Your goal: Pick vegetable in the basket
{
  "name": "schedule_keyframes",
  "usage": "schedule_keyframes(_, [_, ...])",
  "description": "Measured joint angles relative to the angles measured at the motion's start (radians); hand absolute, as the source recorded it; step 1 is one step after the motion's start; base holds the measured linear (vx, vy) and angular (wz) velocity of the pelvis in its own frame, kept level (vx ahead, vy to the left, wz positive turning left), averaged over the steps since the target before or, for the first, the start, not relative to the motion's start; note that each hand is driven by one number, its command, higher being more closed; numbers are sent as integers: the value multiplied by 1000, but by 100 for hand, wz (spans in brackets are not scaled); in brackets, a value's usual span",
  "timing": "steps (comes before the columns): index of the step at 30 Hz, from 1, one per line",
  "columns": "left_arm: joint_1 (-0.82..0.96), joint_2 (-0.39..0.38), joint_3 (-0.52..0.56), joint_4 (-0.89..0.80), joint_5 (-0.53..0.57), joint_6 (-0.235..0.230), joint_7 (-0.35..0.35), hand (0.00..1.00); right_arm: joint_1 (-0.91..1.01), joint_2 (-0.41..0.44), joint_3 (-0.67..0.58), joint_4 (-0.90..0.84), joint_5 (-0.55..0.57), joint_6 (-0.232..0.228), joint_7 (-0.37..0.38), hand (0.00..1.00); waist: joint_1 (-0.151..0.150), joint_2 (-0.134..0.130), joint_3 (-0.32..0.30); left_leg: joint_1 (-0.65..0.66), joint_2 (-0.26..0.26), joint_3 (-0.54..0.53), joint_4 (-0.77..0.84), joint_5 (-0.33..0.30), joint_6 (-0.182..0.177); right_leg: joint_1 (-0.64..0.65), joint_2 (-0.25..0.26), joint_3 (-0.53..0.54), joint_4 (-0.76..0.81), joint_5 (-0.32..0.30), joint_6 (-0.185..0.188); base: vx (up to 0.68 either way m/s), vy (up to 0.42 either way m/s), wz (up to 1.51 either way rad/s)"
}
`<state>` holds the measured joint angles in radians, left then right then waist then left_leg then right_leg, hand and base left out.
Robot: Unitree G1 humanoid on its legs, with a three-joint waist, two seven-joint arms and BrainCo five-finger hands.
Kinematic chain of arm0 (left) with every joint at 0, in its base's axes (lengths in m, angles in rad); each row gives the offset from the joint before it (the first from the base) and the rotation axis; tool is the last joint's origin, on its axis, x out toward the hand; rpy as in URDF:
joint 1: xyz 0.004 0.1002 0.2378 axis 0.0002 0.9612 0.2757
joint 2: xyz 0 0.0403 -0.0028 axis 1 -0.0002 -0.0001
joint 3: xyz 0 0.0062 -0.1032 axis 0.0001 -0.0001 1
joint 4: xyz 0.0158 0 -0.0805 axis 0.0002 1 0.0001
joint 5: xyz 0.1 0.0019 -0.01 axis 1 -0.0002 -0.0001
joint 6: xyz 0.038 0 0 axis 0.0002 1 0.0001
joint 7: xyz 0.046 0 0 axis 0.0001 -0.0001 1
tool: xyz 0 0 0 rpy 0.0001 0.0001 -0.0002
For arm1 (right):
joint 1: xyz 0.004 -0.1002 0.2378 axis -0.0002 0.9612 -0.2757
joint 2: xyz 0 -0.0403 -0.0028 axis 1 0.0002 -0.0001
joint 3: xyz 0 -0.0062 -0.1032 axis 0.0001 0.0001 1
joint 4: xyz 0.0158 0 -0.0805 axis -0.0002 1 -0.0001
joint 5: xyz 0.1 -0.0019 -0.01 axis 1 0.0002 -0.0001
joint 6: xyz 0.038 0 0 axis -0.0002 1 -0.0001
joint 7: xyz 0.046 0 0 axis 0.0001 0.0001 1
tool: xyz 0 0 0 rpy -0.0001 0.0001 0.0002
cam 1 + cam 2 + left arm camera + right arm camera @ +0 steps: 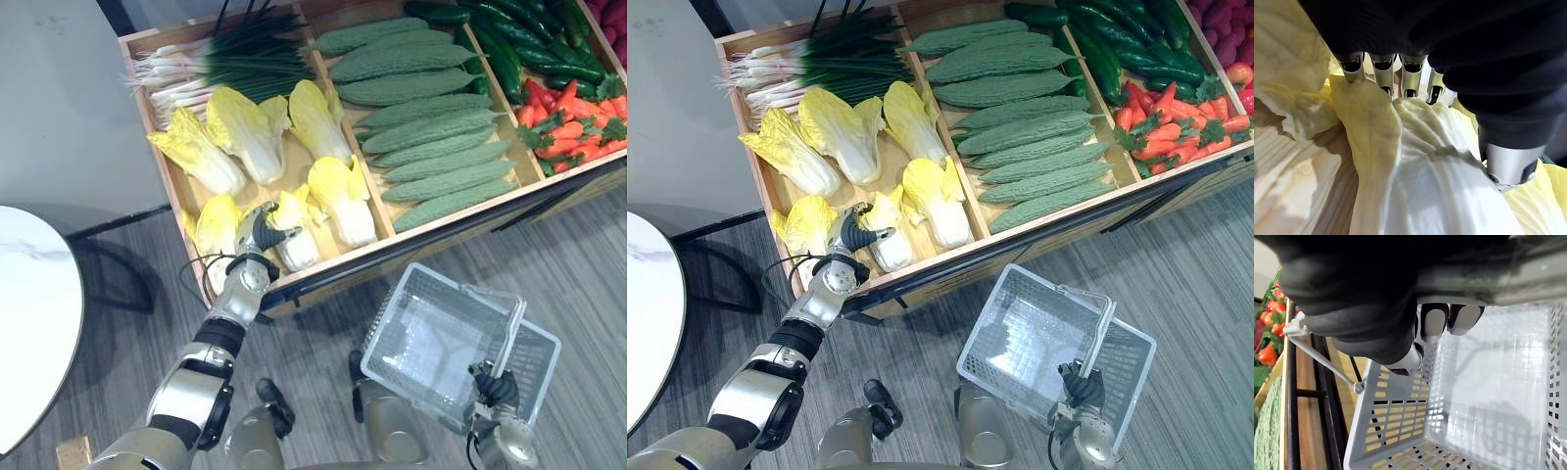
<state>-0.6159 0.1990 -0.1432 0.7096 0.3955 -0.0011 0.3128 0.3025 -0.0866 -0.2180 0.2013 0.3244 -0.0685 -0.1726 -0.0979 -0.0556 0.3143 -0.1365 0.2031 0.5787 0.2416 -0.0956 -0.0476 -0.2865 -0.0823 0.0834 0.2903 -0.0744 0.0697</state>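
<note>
A wooden produce stand (pixel 460 227) is divided into compartments, seen from above. My left hand (pixel 257 233) reaches into the stand's left compartment, close to its front rim. It is closing around a pale yellow cabbage (pixel 294 240), with the fingers (pixel 1382 73) wrapped over the leafy end and the thumb (pixel 1508 164) apart over the opposite side. The fingertips disappear behind a leaf, so I cannot tell how deep they go. This cabbage lies on the stand's wooden floor, white stem toward the front rim.

More cabbages (pixel 250 132) fill the same compartment, one just beside this cabbage on each side and three further back. Spring onions (pixel 230 61) lie across the back of that compartment. Bumpy green bitter gourds (pixel 431 127) are stacked in the stand's middle compartment. In the right compartment dark cucumbers (pixel 509 49) lie at the back, and red vegetables with green tops (pixel 573 122) lie at the front.

My right hand (pixel 496 388) is low in front of the stand, toward its right end. Its fingers are curled tight round the handle (pixel 511 338) of a grey plastic mesh basket (pixel 392 323). The basket hangs tilted just in front of the stand's front rim, apart from it, with its open top facing up. A white round table (pixel 29 313) stands well apart from the stand, off its left end.
</note>
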Motion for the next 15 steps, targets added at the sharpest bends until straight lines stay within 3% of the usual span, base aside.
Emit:
schedule_keyframes(8, [248, -15, -3, -331, -88, 3, 17, 100, 21, 21, -30, -27, -24, 1, -21, 100, 1, 5, 1, 86, -28, -13, -34, -4, -5, 80, -14, -13, 8, -40, 14, 40, 11, 8])
schedule_keyframes(12, [386, -73, 1, -523, -130, -6, 18, 100, 42, 39, -65, -30, -34, 1, -22, 100, 4, 8, -2, 124, -31, -25, -32, -15, -7, 117, -21, -27, 29, -64, 16, 21, 3, 11])
schedule_keyframes(15, [459, -107, 38, -640, -150, -9, 20, 100, 53, 39, -85, -37, -46, 1, -21, 100, 6, 27, -22, 138, -29, -25, -30, -20, -11, 126, -19, -27, 38, -71, 14, -9, -6, -1])
